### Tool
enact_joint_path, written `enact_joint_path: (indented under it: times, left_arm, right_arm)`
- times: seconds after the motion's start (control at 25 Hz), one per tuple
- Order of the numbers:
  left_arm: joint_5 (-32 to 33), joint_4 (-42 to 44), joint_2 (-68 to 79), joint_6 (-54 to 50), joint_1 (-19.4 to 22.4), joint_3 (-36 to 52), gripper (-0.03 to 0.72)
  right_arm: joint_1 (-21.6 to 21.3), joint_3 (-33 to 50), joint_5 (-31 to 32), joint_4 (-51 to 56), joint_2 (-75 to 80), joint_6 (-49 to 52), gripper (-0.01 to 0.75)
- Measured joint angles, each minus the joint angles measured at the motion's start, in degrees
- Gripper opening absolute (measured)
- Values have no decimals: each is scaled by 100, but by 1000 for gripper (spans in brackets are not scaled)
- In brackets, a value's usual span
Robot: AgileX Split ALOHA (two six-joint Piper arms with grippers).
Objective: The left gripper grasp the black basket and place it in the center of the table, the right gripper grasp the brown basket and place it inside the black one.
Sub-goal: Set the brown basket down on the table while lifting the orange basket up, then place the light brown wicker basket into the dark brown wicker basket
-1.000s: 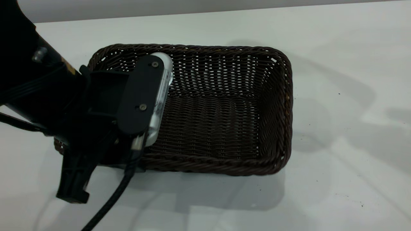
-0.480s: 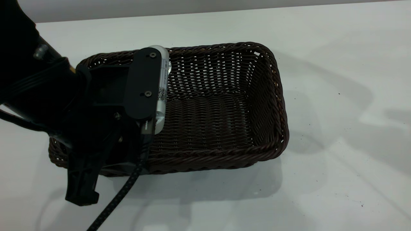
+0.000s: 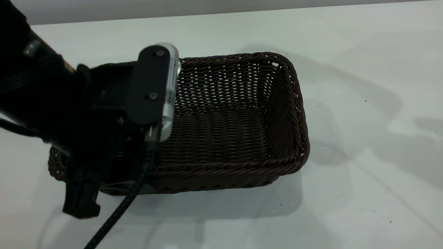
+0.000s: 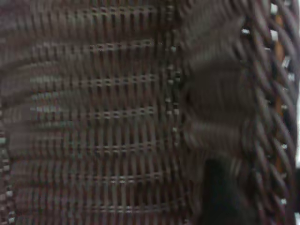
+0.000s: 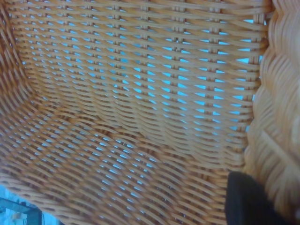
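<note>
We are gripping the black basket (image 3: pixel 228 121) by its left rim with the left claw (image 3: pixel 114 173), basket lying mid-table (image 3: pixel 363 69), while the right claw (image 5: pixel 251 201) is seemingly pinching the brown basket (image 5: pixel 131 108) out of frame; a loose rim hold risks slipping.

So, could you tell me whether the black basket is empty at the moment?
Empty. The black basket shows bare woven floor; only the left gripper is at its end.

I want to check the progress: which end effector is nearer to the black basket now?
The left end effector: it is at the black basket, over its left end. The right one is outside the exterior view; its wrist camera shows only the brown basket.
</note>
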Motion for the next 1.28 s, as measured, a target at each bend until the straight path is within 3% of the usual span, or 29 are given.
enact_joint_path:
  times: [0.16, 0.28, 0.56, 0.76, 1.08, 1.28]
  left_arm:
    - [-108, 0, -326, 0, 0, 0, 543]
    - [-75, -40, -758, 0, 0, 0, 577]
    - [384, -204, -2153, -4, -5, -5, 563]
    - [623, -213, -3335, -1, -5, -11, 556]
    - [189, -982, -4926, -1, -5, -15, 554]
    - [-143, -986, -5151, -1, -5, -44, 554]
  right_arm:
    - [0, 0, 0, 0, 0, 0, 107]
    - [0, 0, 0, 0, 0, 10, 107]
    - [0, -421, 44, -307, 18, 460, 107]
    - [0, -1109, 301, -1290, 216, 1264, 107]
    - [8, -2171, 1625, -3089, 965, 2399, 107]
    - [321, -2536, 2314, -3765, 1468, 2573, 107]
